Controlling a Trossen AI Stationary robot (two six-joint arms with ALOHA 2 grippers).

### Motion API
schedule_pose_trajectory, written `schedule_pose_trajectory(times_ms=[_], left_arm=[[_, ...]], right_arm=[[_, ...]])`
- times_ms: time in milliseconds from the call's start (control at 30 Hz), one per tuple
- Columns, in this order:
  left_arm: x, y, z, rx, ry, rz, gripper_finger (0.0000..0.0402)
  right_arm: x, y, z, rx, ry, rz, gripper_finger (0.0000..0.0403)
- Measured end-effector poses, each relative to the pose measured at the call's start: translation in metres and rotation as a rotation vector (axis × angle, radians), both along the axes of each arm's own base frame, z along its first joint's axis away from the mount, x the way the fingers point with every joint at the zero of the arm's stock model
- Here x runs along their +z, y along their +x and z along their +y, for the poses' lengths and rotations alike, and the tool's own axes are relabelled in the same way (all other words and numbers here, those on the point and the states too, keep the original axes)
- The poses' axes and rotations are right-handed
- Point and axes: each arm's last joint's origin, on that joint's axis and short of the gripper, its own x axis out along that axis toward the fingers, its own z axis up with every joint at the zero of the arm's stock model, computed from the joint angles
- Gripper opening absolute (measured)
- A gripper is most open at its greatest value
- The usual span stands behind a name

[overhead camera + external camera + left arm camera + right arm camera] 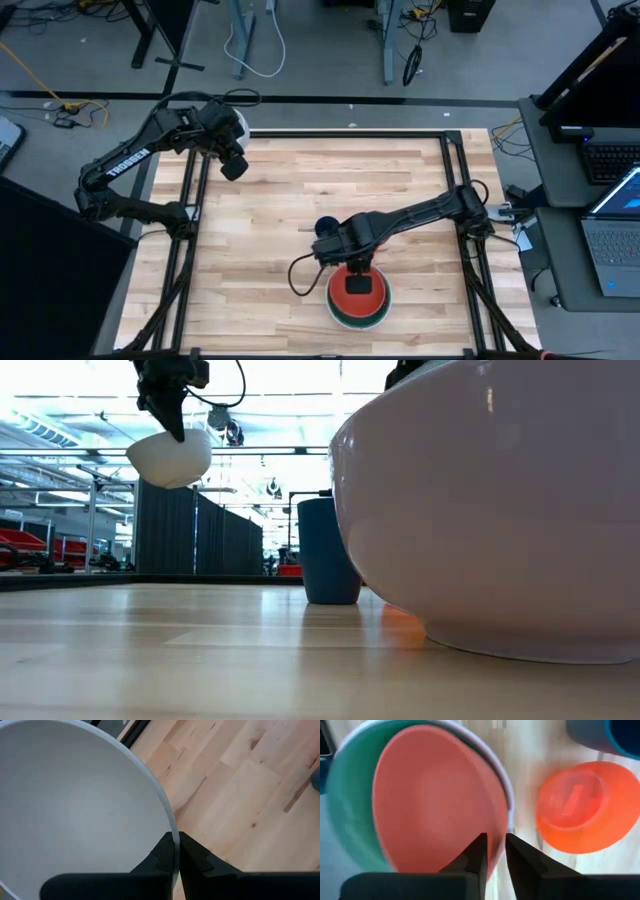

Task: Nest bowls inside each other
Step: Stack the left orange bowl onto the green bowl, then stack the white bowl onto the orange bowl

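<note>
Left arm, raised over the table's (300, 180) far left corner: the left gripper (176, 851) is clamped on the rim of the small white bowl (75, 805), one finger inside the rim and one outside. In the low view this bowl (170, 458) hangs tilted, clear of the wood.

Centre, near side of the table: a stack of three nested bowls. The large white bowl (335, 318) sits on the table and forms the outer shell; its wall (480, 520) fills the right of the low view. The green bowl (350, 810) sits inside it, and the red bowl (430, 800) sits inside the green one.

The right gripper (493, 851) is above the stack, its fingers slightly apart and straddling the red bowl's rim; whether they press on it cannot be told. The right arm (420, 212) reaches in from the right edge of the table.

Beside the stack, on its far side: the orange bowl (585, 807) lies upside down on the wood, and the dark blue cup (328, 550) stands upright just beyond it. Both are apart from the stack.
</note>
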Motion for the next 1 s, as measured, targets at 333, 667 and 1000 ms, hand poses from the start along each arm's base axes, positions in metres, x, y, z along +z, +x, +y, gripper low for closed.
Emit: schedule_pose_trajectory(times_ms=[333, 667, 1000], left_arm=[[0.000, 0.001, -0.001, -0.004, -0.010, -0.014, 0.0000], [0.001, 0.005, -0.003, -0.027, -0.003, -0.033, 0.0000], [0.005, 0.014, -0.006, -0.073, 0.013, -0.111, 0.0000]], right_arm=[[0.012, -0.006, -0.001, -0.006, 0.035, -0.019, 0.0109], [0.076, -0.045, -0.008, -0.004, 0.085, -0.214, 0.0116], [0.152, -0.124, -0.031, -0.063, -0.043, -0.494, 0.0116]])
